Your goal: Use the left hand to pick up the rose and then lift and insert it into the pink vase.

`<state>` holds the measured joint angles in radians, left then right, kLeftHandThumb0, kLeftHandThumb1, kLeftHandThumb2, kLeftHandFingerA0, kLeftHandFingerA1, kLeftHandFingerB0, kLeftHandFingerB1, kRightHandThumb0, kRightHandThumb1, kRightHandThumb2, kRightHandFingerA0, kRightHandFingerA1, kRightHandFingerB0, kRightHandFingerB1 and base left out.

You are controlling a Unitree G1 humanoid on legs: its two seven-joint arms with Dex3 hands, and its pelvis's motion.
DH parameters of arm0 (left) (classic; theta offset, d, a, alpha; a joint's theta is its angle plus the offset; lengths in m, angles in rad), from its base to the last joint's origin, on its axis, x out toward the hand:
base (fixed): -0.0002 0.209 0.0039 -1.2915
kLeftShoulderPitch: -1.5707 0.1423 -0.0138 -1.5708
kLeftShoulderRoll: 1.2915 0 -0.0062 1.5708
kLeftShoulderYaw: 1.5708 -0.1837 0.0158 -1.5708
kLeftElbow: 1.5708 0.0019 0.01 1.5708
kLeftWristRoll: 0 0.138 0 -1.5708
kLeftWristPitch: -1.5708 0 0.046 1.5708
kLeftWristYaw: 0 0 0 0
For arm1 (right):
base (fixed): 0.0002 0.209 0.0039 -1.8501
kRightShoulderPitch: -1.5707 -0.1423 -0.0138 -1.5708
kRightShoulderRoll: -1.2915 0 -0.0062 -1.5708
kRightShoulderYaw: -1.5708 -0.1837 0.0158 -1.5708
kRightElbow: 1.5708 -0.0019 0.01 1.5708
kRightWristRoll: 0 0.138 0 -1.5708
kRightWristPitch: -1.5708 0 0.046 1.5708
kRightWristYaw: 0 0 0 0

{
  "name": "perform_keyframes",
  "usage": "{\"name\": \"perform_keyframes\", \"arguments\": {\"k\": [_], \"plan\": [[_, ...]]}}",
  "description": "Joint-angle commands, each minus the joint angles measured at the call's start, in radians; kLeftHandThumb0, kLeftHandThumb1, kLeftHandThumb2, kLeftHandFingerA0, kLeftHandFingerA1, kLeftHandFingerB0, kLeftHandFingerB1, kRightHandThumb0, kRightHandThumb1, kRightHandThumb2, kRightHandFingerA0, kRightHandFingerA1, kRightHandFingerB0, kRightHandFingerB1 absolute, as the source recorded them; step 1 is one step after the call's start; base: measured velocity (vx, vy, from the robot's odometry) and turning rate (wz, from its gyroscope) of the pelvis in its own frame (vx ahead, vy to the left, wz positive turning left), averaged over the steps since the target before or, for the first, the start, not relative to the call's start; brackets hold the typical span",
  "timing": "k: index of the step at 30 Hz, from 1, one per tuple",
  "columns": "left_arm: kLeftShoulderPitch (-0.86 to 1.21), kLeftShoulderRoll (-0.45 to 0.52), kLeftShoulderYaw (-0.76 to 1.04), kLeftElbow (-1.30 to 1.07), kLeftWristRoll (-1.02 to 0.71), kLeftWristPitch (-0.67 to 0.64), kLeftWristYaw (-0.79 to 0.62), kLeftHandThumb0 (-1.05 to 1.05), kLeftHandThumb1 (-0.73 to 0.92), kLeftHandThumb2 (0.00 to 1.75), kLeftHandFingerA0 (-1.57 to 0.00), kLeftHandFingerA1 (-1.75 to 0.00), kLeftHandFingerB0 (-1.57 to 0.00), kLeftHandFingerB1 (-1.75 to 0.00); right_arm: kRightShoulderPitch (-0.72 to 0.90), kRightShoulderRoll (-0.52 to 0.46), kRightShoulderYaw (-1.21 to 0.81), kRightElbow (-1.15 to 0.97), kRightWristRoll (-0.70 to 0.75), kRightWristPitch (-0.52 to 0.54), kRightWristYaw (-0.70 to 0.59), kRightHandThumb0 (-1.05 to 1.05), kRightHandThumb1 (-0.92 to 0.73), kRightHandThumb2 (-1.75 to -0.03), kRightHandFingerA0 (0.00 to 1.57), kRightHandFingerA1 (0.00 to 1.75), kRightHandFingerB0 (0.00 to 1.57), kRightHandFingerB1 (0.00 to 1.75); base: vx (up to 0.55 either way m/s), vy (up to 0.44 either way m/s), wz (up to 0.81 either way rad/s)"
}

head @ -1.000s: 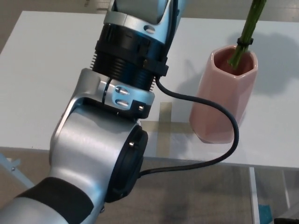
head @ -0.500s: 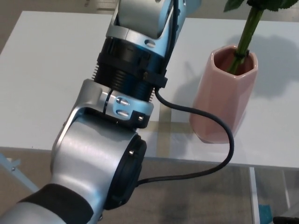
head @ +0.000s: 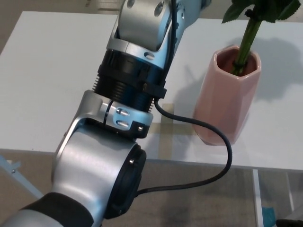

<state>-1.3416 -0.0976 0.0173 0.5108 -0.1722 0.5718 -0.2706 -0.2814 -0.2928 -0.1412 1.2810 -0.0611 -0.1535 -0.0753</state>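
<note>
Well, the left hand itself is out of the picture up top, so there is no telling from here whether its fingers are spread, pressed together or pinching anything. What fills the view is the left arm (head: 118,123): a silver elbow housing low in the frame, a black ribbed collar above it, then another silver segment reaching up and out of sight. A black cable (head: 208,161) loops from the collar down past the table edge and back to the elbow joint. Just to the right, the rose (head: 246,38) has its green stem down inside the mouth of the pink vase (head: 227,99), leaves showing at the top edge, bloom out of view. The vase stands upright on the white table (head: 52,80), near its front edge.
</note>
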Motion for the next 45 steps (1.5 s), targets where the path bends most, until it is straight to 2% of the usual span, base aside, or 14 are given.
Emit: {"name": "perform_keyframes", "arguments": {"k": [1, 29, 30, 31, 32, 33, 34, 35, 37, 38, 39, 40, 41, 45], "plan": [[0.026, -0.007, -0.021, -0.016, -0.001, -0.001, -0.006, -0.21, 0.78, 0.68, -0.93, -1.45, -0.77, -0.96, 0.003, 0.0, -0.002, -0.003, 0.004, 0.003, -0.004, -0.32, -0.65, -0.58, 0.7, 0.5, 0.62, 0.45, 0.0, 0.0, 0.0], [0.203, 0.002, -0.054, -0.171, -0.007, 0.075, -0.001, -0.21, 0.8, 0.66, -0.94, -1.41, -0.82, -0.88, 0.0, 0.007, -0.009, -0.002, 0.011, 0.009, -0.005, -0.32, -0.65, -0.58, 0.69, 0.49, 0.62, 0.45, 0.0, 0.0, 0.0], [0.208, 0.014, -0.062, -0.175, -0.006, 0.076, -0.018, -0.22, 0.79, 0.64, -1.01, -1.25, -0.87, -0.58, -0.001, 0.007, -0.009, -0.002, 0.011, 0.009, -0.006, -0.32, -0.65, -0.58, 0.69, 0.49, 0.62, 0.45, 0.0, 0.0, 0.0], [0.213, 0.029, -0.072, -0.179, -0.005, 0.076, -0.039, -0.22, 0.79, 0.64, -1.01, -1.25, -0.87, -0.58, -0.003, 0.007, -0.009, -0.002, 0.011, 0.01, -0.007, -0.32, -0.65, -0.58, 0.69, 0.49, 0.62, 0.45, 0.0, 0.0, 0.0], [0.209, 0.065, -0.091, -0.165, -0.009, 0.078, -0.102, -0.33, 0.65, 0.61, -1.0, -0.54, -0.56, -0.39, -0.002, 0.007, -0.009, -0.002, 0.01, 0.009, -0.006, -0.32, -0.65, -0.58, 0.69, 0.49, 0.61, 0.45, 0.0, 0.0, 0.0], [0.189, 0.11, -0.12, -0.14, -0.014, 0.086, -0.188, -0.58, 0.39, 0.76, 0.0, -0.22, -0.01, -0.19, -0.001, 0.006, -0.009, -0.002, 0.011, 0.009, -0.005, -0.32, -0.65, -0.58, 0.69, 0.49, 0.62, 0.45, 0.0, 0.0, 0.0], [0.166, 0.148, -0.147, -0.116, -0.019, 0.096, -0.265, -0.58, 0.39, 0.76, 0.0, -0.22, -0.01, -0.19, 0.0, 0.005, -0.01, -0.002, 0.011, 0.009, -0.005, -0.32, -0.65, -0.58, 0.69, 0.49, 0.62, 0.45, 0.0, 0.0, 0.0], [0.137, 0.19, -0.18, -0.091, -0.017, 0.107, -0.342, -0.75, 0.45, 0.79, 0.0, 0.0, 0.0, -0.02, -0.001, 0.005, -0.011, -0.001, 0.013, 0.01, -0.003, -0.32, -0.65, -0.58, 0.69, 0.49, 0.62, 0.45, 0.0, 0.0, 0.0], [0.11, 0.231, -0.217, -0.067, -0.011, 0.105, -0.414, -0.77, 0.45, 0.82, 0.0, 0.0, 0.0, -0.04, -0.004, 0.005, -0.01, 0.0, 0.011, 0.011, -0.003, -0.32, -0.65, -0.58, 0.69, 0.49, 0.62, 0.45, 0.0, 0.0, 0.0], [0.102, 0.244, -0.23, -0.061, -0.007, 0.103, -0.434, -0.87, 0.48, 0.6, 0.0, 0.0, 0.0, -0.08, -0.004, 0.006, -0.011, 0.0, 0.012, 0.011, -0.003, -0.32, -0.65, -0.58, 0.69, 0.49, 0.62, 0.45, 0.0, 0.0, 0.0], [0.091, 0.261, -0.248, -0.053, -0.003, 0.1, -0.458, -0.87, 0.48, 0.6, 0.0, 0.0, 0.0, -0.08, -0.003, 0.006, -0.012, 0.0, 0.013, 0.011, -0.003, -0.32, -0.65, -0.58, 0.69, 0.49, 0.62, 0.45, 0.0, 0.0, 0.0], [0.083, 0.275, -0.256, -0.046, -0.002, 0.091, -0.48, -0.91, 0.49, 0.61, 0.0, 0.0, 0.0, -0.12, -0.003, 0.005, -0.011, -0.001, 0.012, 0.009, -0.003, -0.32, -0.65, -0.58, 0.69, 0.49, 0.62, 0.45, 0.0, 0.0, 0.0], [0.08, 0.283, -0.258, -0.05, -0.003, 0.098, -0.483, -0.77, 0.42, 0.84, 0.0, 0.0, 0.0, -0.06, -0.002, 0.006, -0.01, 0.0, 0.012, 0.007, -0.003, -0.32, -0.65, -0.58, 0.69, 0.49, 0.62, 0.45, 0.0, 0.0, 0.0], [0.066, 0.304, -0.275, -0.049, -0.003, 0.102, -0.485, -0.76, 0.42, 0.84, 0.0, 0.0, 0.0, -0.06, 0.0, 0.006, -0.011, 0.0, 0.012, 0.007, -0.002, -0.32, -0.65, -0.58, 0.69, 0.49, 0.62, 0.45, 0.0, 0.0, 0.0]]}}
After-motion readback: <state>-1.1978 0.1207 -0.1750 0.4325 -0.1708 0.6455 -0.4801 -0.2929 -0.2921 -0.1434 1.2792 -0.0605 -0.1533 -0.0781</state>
